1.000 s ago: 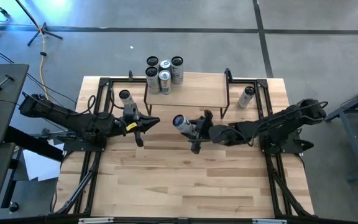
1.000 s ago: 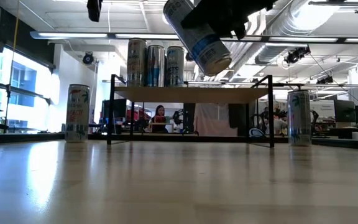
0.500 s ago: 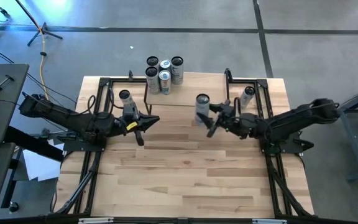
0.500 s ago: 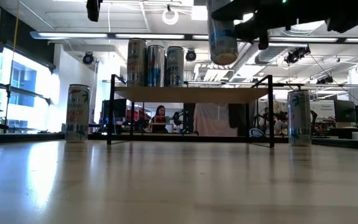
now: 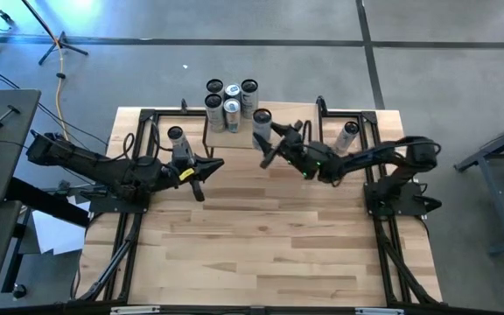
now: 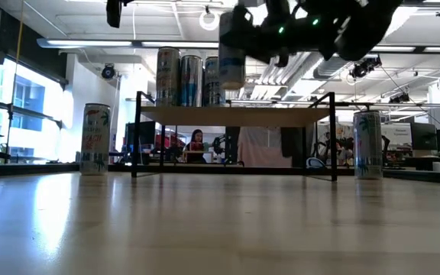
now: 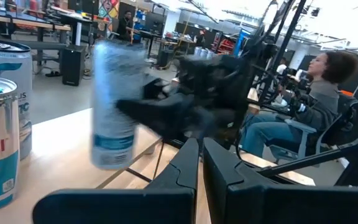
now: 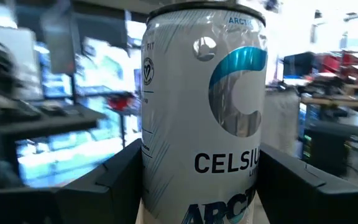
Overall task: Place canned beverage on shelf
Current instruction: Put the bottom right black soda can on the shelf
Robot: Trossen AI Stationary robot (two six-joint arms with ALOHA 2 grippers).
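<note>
Over the shelf (image 5: 278, 131), the right gripper (image 5: 268, 144) clamps a white Celsius can (image 5: 262, 124) upright, held clear above the board just beside the five cans (image 5: 232, 101) clustered at the shelf's far left corner. Off the shelf's left end, the left gripper (image 5: 206, 168) hangs with fingers pressed together and nothing between them, close to a lone can (image 5: 176, 137) standing on the table (image 5: 261, 236); another can (image 5: 347, 136) stands off the shelf's right end.

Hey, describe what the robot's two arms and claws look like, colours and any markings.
Both arms are dark, jointed links. The left claw has black tapered fingers with a yellow patch just behind them. The right claw is likewise black, with small green lights glowing on its wrist.
</note>
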